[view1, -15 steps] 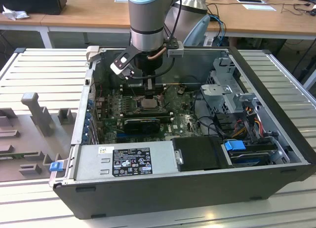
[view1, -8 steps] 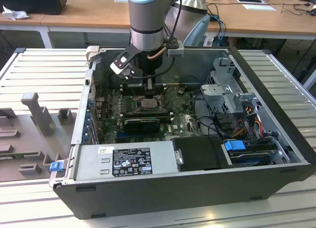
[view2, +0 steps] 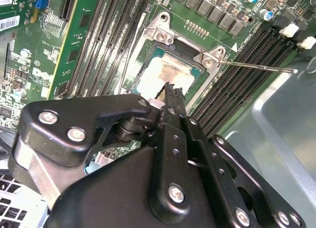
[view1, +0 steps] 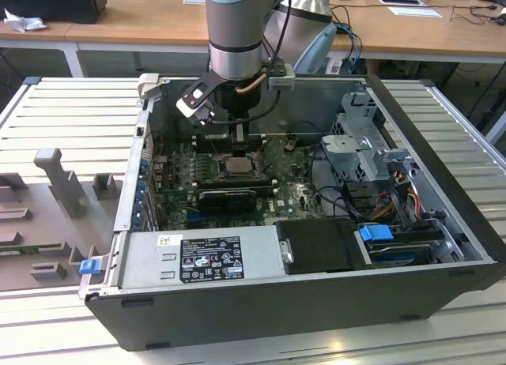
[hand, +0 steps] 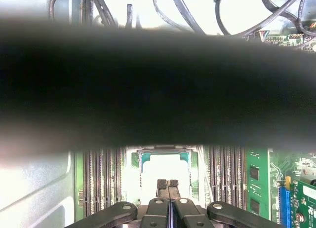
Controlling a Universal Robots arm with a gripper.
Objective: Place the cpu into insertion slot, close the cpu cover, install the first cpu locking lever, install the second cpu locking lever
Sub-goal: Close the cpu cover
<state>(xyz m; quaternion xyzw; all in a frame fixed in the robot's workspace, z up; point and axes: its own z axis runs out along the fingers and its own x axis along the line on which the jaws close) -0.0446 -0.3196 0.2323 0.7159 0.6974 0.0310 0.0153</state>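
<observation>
Pale silver-beige, the small flat square cpu [view2: 160, 75] sits in the grey-rimmed square insertion slot [view2: 159, 36] on the green circuit board [view2: 74, 50]. The black pincer [view2: 171, 93], clenched empty, hangs close over it.

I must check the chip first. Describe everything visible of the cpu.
The cpu is a flat square chip with a pale silver-beige metal top, stained brownish, with a green edge. It lies flat in the insertion slot, inside its grey metal rim. The shut gripper hangs over one edge; contact cannot be told.
</observation>
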